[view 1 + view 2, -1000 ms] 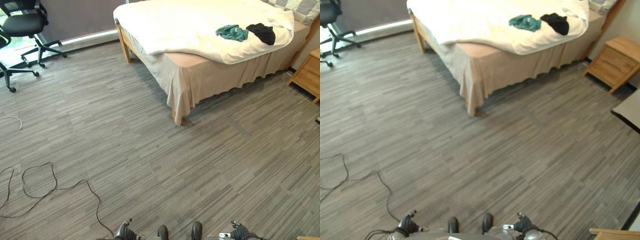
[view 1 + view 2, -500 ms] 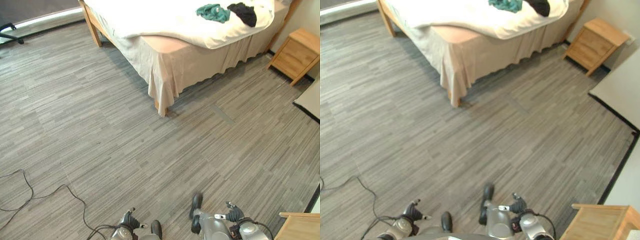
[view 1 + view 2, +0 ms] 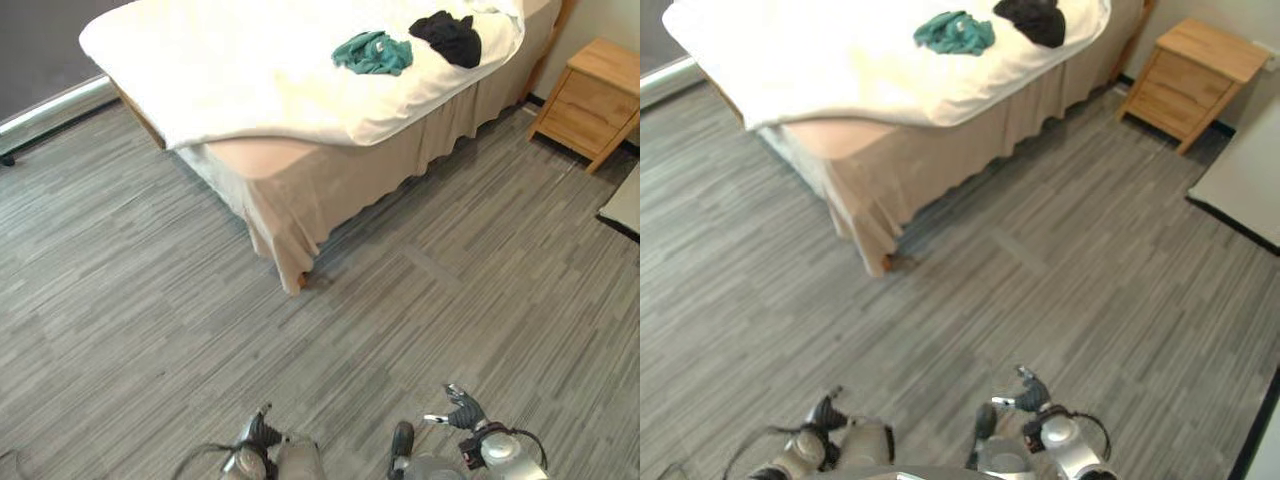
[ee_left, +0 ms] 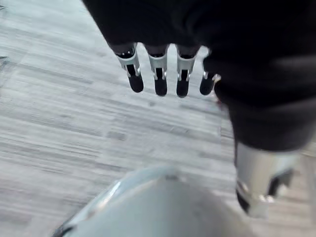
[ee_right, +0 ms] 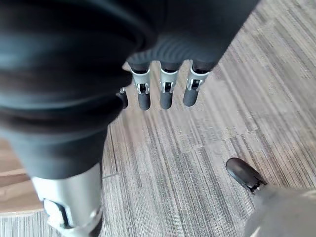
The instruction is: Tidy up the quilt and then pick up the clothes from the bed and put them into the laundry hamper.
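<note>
Both hands hang low over the striped grey floor [image 3: 150, 330], the left hand [image 4: 158, 74] and right hand [image 5: 163, 89] with fingers loosely straight, holding nothing. At about 12 o'clock, a crumpled green garment [image 3: 372, 52] and black garment [image 3: 447, 37] lie near each other on the soft white quilt [image 3: 230, 70].
</note>
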